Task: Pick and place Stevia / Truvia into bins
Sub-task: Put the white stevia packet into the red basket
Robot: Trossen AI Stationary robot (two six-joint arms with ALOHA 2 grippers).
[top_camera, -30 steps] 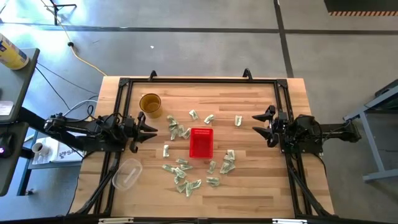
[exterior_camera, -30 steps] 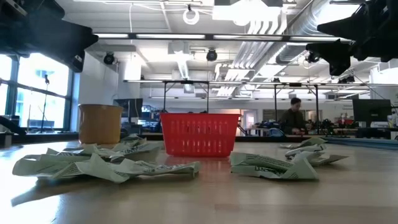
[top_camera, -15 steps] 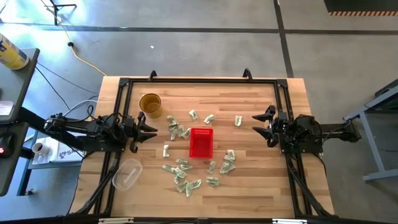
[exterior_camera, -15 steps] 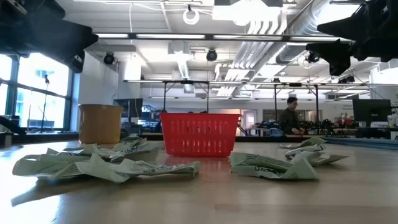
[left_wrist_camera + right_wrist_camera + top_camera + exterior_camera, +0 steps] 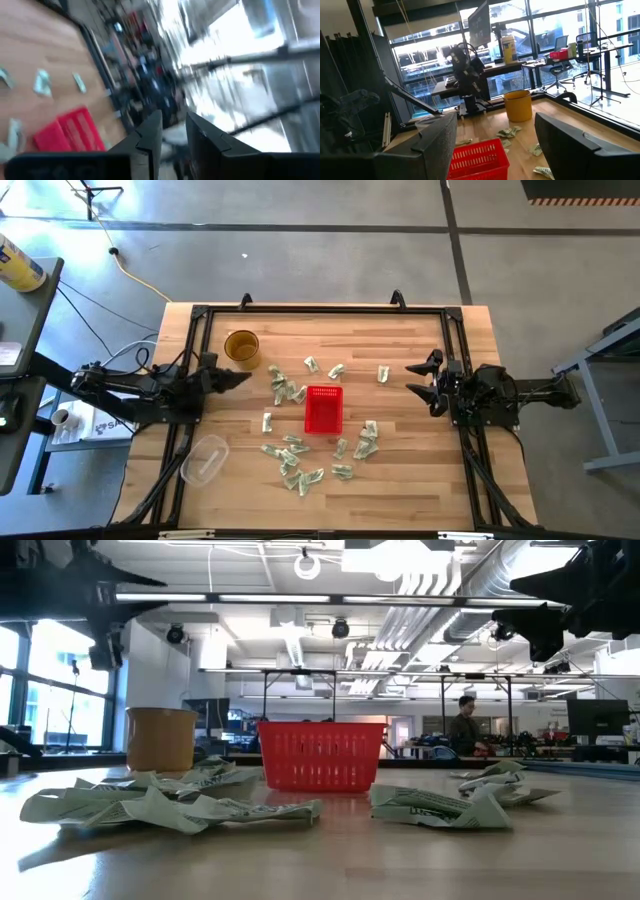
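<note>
Many pale green and white sachets (image 5: 290, 452) lie scattered flat on the wooden table around the red meshed basket (image 5: 323, 409), which stands at the table's middle and also shows in the low view (image 5: 321, 755). My left gripper (image 5: 243, 376) hovers above the table's left side, near the amber cup, rolled onto its side; in the left wrist view (image 5: 173, 114) a narrow gap shows between its fingers. My right gripper (image 5: 410, 378) hovers wide open at the table's right side, facing the basket (image 5: 477, 157). Neither holds anything.
A round amber cup (image 5: 242, 347) stands at the far left of the table. A clear plastic tub (image 5: 204, 459) lies near the left edge. A dark metal frame (image 5: 320, 308) runs round the tabletop. A person (image 5: 465, 725) is far off in the room.
My left gripper has rolled about its wrist: from above its two fingers showed spread side by side, and now they line up as one narrow shape pointing toward the table's middle. The right arm, the sachets and the basket have kept still.
</note>
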